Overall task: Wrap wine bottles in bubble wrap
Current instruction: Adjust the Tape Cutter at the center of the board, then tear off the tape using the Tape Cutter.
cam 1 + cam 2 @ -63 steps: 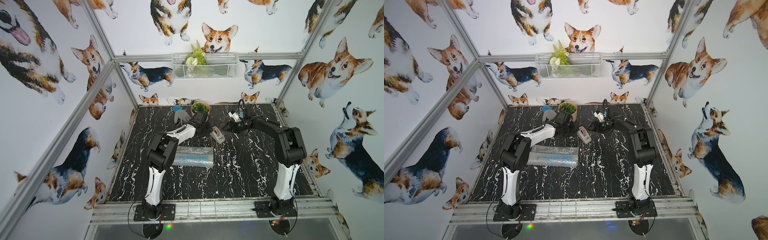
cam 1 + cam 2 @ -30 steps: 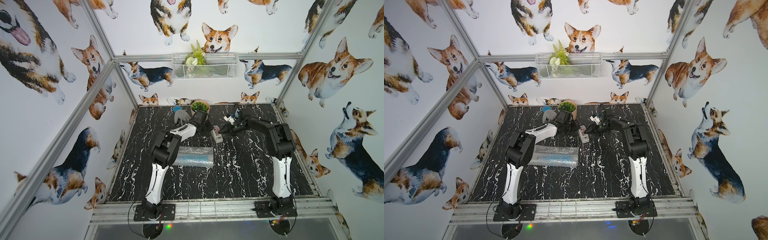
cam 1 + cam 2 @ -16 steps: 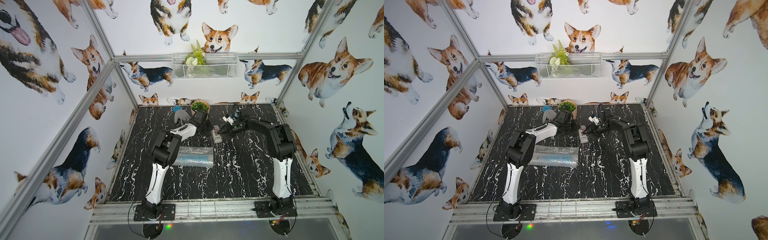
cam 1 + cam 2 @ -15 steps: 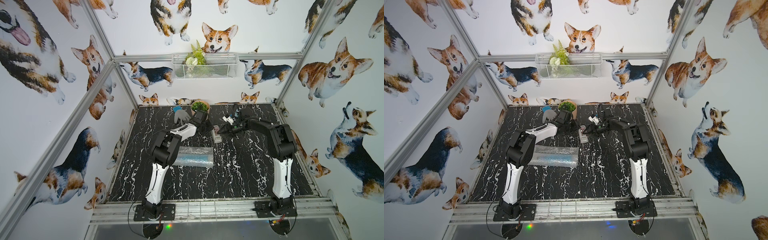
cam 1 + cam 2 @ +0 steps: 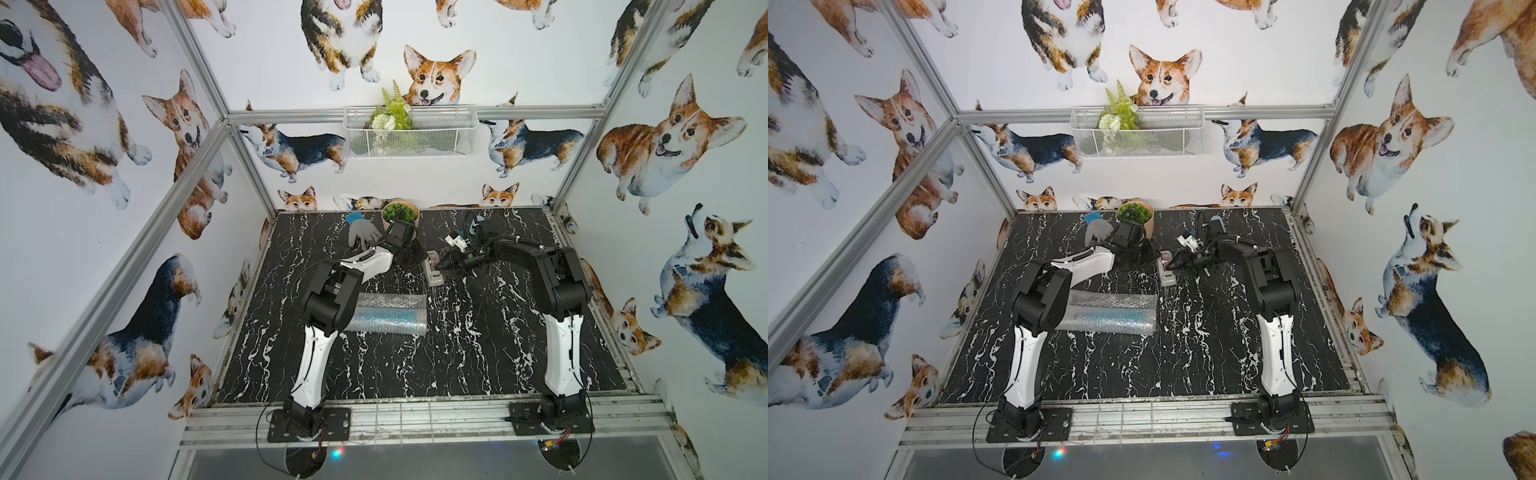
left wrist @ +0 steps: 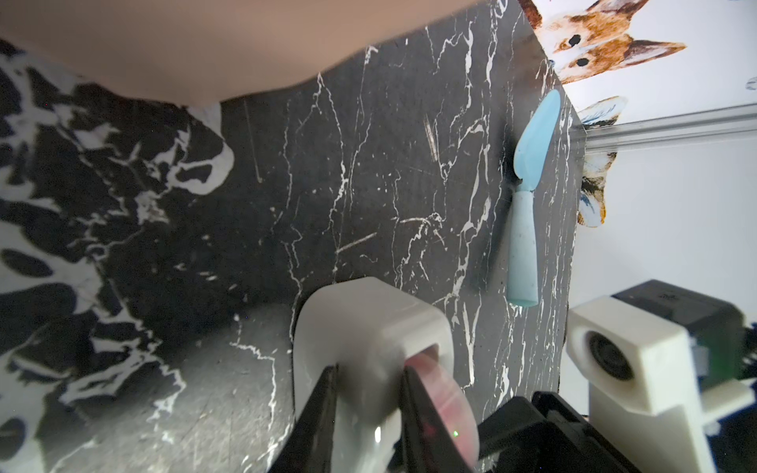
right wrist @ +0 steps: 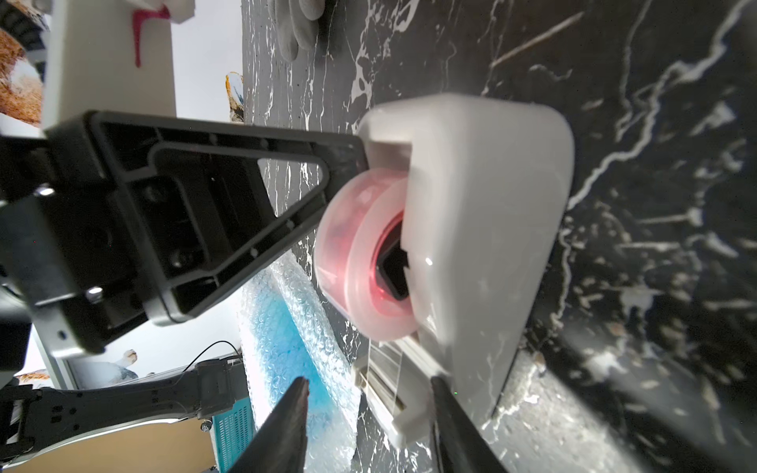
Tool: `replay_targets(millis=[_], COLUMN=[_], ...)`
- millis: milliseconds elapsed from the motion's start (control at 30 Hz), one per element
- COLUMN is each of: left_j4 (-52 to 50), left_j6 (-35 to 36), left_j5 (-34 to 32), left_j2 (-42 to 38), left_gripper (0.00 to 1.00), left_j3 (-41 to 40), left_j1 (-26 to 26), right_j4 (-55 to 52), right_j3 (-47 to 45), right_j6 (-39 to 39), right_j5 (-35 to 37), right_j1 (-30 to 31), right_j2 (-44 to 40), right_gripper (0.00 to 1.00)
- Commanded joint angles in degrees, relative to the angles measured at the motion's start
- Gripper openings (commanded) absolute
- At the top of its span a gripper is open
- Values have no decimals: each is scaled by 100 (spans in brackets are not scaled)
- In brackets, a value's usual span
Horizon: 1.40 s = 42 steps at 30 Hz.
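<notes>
Since the right jaws advanced, they flank the tape dispenser (image 5: 434,272).

No legible text, brand or number in any view; wine bottle (image 5: 390,319) label perhaps hidden under bubble wrap (image 5: 390,300).

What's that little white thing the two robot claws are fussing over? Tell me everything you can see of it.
It is a tape dispenser, pale grey glossy plastic with rounded corners, standing on the black marbled table. A translucent pink roll of tape sits in it, a clear strip running to the cutter. The left gripper pinches its wall; the right gripper straddles the cutter end, jaws open.
</notes>
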Motion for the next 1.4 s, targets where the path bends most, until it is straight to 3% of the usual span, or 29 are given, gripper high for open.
replay_targets(millis=[0, 667, 900, 1000, 1367], left_j4=[-553, -597, -630, -632, -656], left_j6=[0, 49, 70, 80, 100], left_j5=[166, 228, 249, 249, 302], left_j2=[112, 176, 193, 185, 248], left_gripper=[28, 27, 27, 27, 27], left_j3=[-30, -20, 1, -16, 34], left_j1=[-13, -4, 9, 16, 31], right_j4=[85, 1699, 1739, 1819, 2212], right_j3=[58, -499, -611, -684, -962], right_j6=[96, 1359, 1391, 1458, 1730], right_j5=[-233, -849, -820, -832, -866], right_j1=[12, 56, 56, 51, 43], right_j2=[96, 165, 129, 110, -45], right_gripper=[48, 45, 34, 22, 13])
